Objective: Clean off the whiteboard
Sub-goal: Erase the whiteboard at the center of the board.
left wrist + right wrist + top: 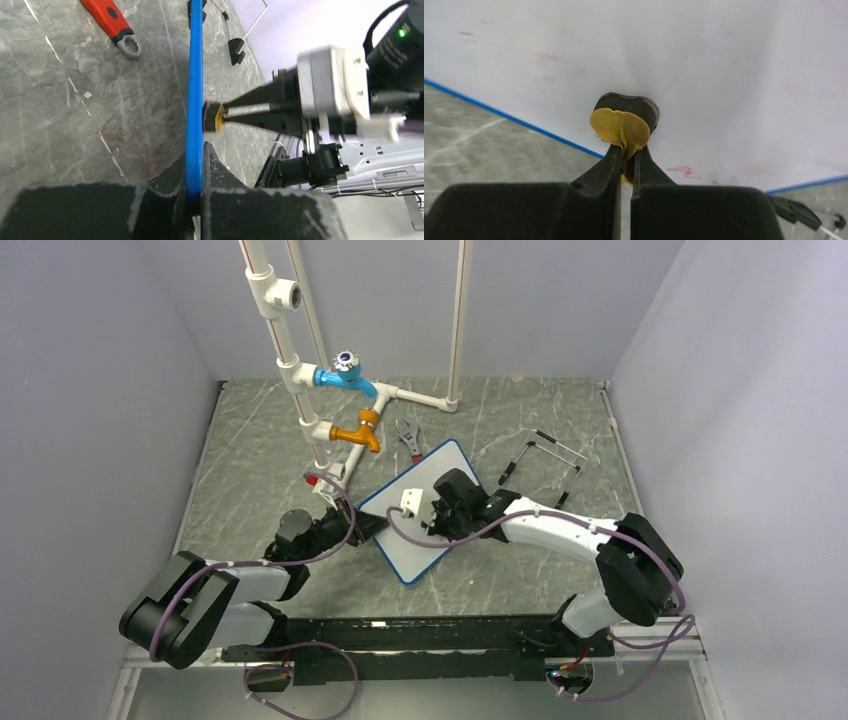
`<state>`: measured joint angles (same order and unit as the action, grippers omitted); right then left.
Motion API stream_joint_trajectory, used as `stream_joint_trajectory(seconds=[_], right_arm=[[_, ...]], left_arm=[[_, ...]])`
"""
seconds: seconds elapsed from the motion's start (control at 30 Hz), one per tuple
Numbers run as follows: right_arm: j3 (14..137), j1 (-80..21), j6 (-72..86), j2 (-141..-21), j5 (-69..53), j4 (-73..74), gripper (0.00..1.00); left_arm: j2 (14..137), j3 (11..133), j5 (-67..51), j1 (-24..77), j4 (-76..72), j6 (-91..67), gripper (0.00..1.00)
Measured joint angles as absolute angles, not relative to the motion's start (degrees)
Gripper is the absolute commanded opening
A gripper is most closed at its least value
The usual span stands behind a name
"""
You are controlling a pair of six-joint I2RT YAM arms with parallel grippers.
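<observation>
Grey marbled stone-pattern table [260, 450] spreads between pale walls, with a white plastic pipe frame carrying one blue and one orange tap [300, 370] rising at its far side. Two black-and-white arms reach in from the near edge and meet at the small rectangular whiteboard with the thin blue frame [410, 545], which sits near the middle of the table, just in front of the pipes, skewed with one corner pointing toward the arms.

The left gripper [194, 170] is pressed together on the board's blue frame at its left edge; from that wrist the board [194, 75] shows edge-on as a single blue line. The right gripper [626, 150] comes at the board's white face [724, 75] from the right, its fingers pinching a small yellow-and-black eraser pad [621, 125] whose dark side lies flat against the white surface, near the board's middle. From the left wrist the same pad [214, 116] touches the board on the side opposite the open table.

A red-handled metal spanner [107, 20] lies on the table beyond the board. Faint red pen strokes [685, 171] show near the board's lower edge, close to the pad.
</observation>
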<state>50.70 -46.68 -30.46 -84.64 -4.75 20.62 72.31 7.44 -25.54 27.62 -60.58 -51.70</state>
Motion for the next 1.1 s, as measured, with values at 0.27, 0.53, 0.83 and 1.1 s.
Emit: stream_joint_trajectory(seconds=[0.27, 0.53, 0.83, 1.1], right_arm=[[50.7, -56.6, -33.9, -85.5, -10.9, 23.6, 0.00], [50.7, -47.3, -29.5, -85.0, -6.8, 20.8, 0.00], [50.7, -50.7, -33.5, -84.8, -6.3, 21.8, 0.00], [50.7, -57.0, -36.6, -87.6, -10.2, 25.6, 0.00]], left_arm=[[72.3, 7.4, -27.2, 27.6, -60.4, -51.5, 0.00], [72.1, 7.5, -25.7, 27.6, -60.5, -50.8, 0.00], [73.5, 7.5, -26.0, 27.6, -61.8, -51.8, 0.00], [72.0, 7.5, -26.7, 27.6, -60.5, -50.1, 0.00]])
